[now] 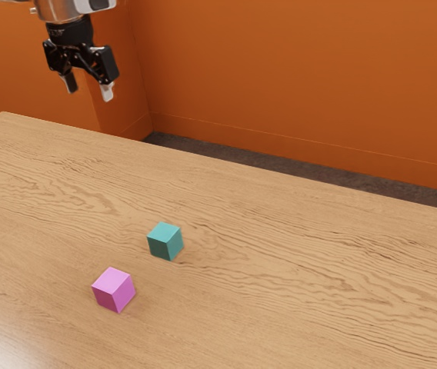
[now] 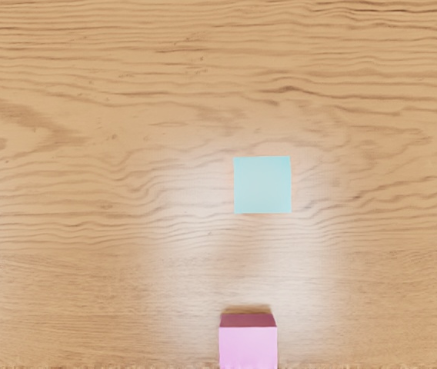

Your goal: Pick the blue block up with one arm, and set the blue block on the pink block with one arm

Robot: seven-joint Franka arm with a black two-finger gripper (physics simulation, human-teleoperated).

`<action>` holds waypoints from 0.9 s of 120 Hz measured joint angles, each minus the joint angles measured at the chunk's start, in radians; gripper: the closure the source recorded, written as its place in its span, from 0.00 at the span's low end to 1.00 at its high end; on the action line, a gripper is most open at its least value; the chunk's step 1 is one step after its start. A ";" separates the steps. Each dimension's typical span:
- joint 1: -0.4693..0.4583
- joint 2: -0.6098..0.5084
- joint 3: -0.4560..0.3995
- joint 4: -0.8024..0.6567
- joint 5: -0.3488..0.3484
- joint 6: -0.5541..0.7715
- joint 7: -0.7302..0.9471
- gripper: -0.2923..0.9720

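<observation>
Standing by the tabletop [image 1: 318,269] here, quick rundown. Count is easy: one blue block [image 1: 165,241], one pink block [image 1: 113,289], and one arm with one pair of black fingers [image 1: 88,89].

The fingers hang high in the air over the far corner of the tabletop. In the exterior view that's around 11 o'clock from the blue block, and well apart from it. They're spread wide, pale tips pointing down, with nothing held between them.

The blue block (honestly more teal to my eye) sits flat on the wood, roughly in the middle of the tabletop. The pink block is near it at about 7 o'clock in the exterior view. They aren't touching, and bare wood shows between them. Both are upright on a face, neither tilted nor stacked on anything.

From the hand's own camera you look straight down at the tabletop [image 2: 88,115]. The blue block [image 2: 261,184] shows as a clean pale square, top face only. The pink block [image 2: 248,344] is a bit off from it, with its top and one darker side face showing, cut off at the picture's edge.

Behind it all is an orange wall [image 1: 295,69], with a strip of dark floor [image 1: 318,173] at its foot.
</observation>
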 joint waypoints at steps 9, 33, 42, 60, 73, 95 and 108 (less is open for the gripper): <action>0.017 0.000 0.000 0.000 0.001 -0.006 0.011 0.23; 0.037 0.056 -0.006 0.279 0.000 -0.108 0.031 0.23; 0.004 0.070 -0.030 0.331 -0.005 -0.160 0.032 0.23; -0.062 0.085 -0.041 0.348 -0.020 -0.222 0.029 0.23; -0.049 0.098 -0.038 0.348 -0.029 -0.243 0.027 0.23; -0.040 0.098 -0.032 0.343 -0.033 -0.253 0.025 0.23; -0.025 0.066 -0.055 0.107 -0.063 -0.150 0.020 0.23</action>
